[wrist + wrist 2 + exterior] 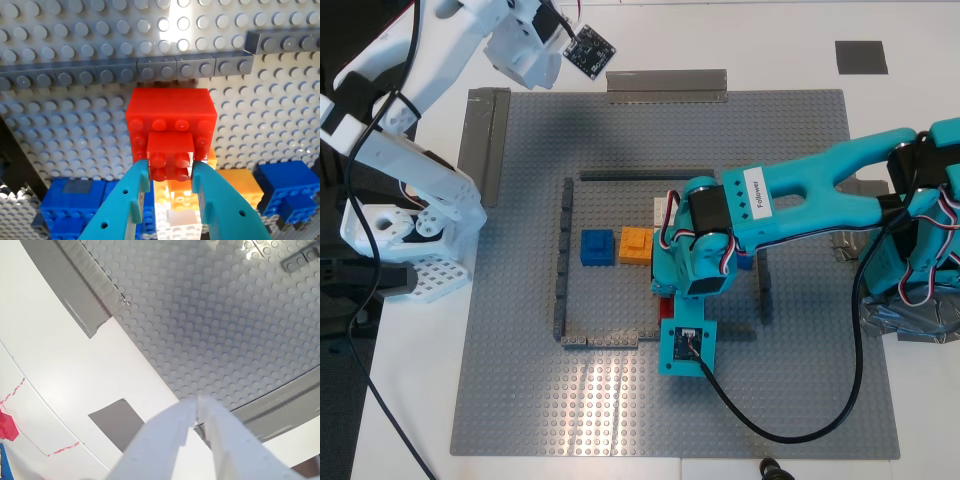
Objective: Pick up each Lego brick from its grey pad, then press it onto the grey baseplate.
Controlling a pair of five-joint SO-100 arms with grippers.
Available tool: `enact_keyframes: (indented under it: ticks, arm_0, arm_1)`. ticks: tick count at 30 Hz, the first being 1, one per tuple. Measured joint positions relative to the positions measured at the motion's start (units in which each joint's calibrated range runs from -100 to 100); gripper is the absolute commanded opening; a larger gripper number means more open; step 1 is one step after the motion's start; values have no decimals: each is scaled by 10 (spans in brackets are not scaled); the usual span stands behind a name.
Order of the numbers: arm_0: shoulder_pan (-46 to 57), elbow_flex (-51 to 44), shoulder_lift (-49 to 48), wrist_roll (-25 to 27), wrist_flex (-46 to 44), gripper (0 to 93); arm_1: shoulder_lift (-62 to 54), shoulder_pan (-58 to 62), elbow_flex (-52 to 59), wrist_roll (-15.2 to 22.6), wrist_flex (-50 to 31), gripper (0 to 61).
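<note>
My first gripper point(170, 172), the teal one, is shut on a small red Lego brick point(170, 150). The brick rests against the top of a larger red block point(170, 110) on the grey baseplate point(60, 135). In the exterior view this gripper point(667, 298) stands over the baseplate point(520, 380), inside the dark strip outline, with a bit of red point(664, 306) showing under it. A white brick point(177, 222) lies just behind the jaws. My second gripper point(196, 409), the white one, is shut and empty, raised over the baseplate's far edge near one grey pad point(116, 424). Another grey pad point(861, 57) lies empty at the exterior view's top right.
A blue brick point(597, 247) and an orange brick point(636, 245) sit inside the outline, beside the teal arm. Grey tape strips point(485, 140) point(667, 85) hold the plate's far edges. The teal arm's black cable point(790, 435) loops over the plate's near part. The white arm's base point(410, 230) stands at the left.
</note>
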Motion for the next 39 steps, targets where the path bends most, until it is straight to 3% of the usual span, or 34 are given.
enact_keyframes:
  ticks: [21, 25, 31, 36, 39]
  arm_0:
    - [-1, 1, 0, 0, -18, 0]
    - [-1, 1, 0, 0, -18, 53]
    - [-1, 1, 0, 0, -18, 62]
    - [-1, 4, 0, 0, -18, 161]
    - [-1, 4, 0, 0, -18, 164]
  arm_1:
    - [-7, 1, 0, -6, 10, 1]
    - [-7, 1, 0, -6, 10, 1]
    - [-7, 15, 0, -6, 10, 1]
    - [-7, 28, 0, -11, 10, 1]
    - [-7, 31, 0, -11, 4, 1]
